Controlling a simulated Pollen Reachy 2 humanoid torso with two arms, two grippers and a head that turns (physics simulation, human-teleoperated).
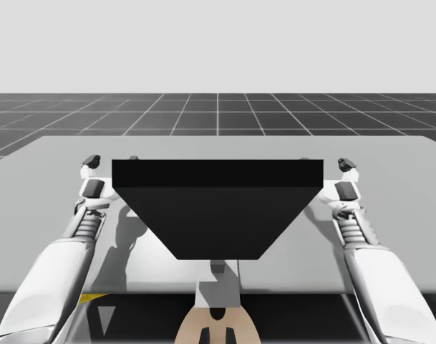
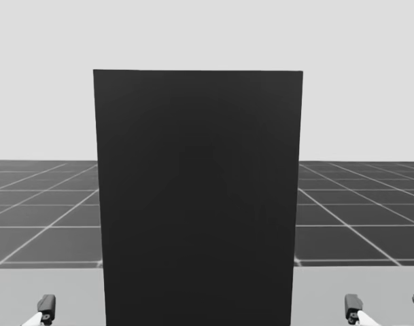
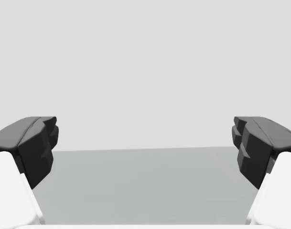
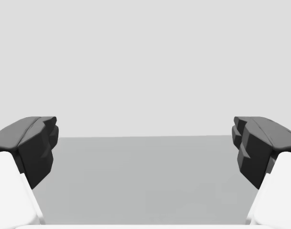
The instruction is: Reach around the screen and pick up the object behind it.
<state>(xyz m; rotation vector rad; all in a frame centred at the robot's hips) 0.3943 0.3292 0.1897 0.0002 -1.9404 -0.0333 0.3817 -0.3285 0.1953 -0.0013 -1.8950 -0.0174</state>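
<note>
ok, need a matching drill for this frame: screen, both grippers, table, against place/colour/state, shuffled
Things:
1. screen
2. left gripper
3. right gripper
4. table

Descriptions:
A. open, beside the screen's right side in the high view
B. light grey, flat, bears the rest
C. black, upright, mid-table
D. open, beside the screen's left side in the high view

Pairs: 1-C, 2-D, 3-A, 4-B
</note>
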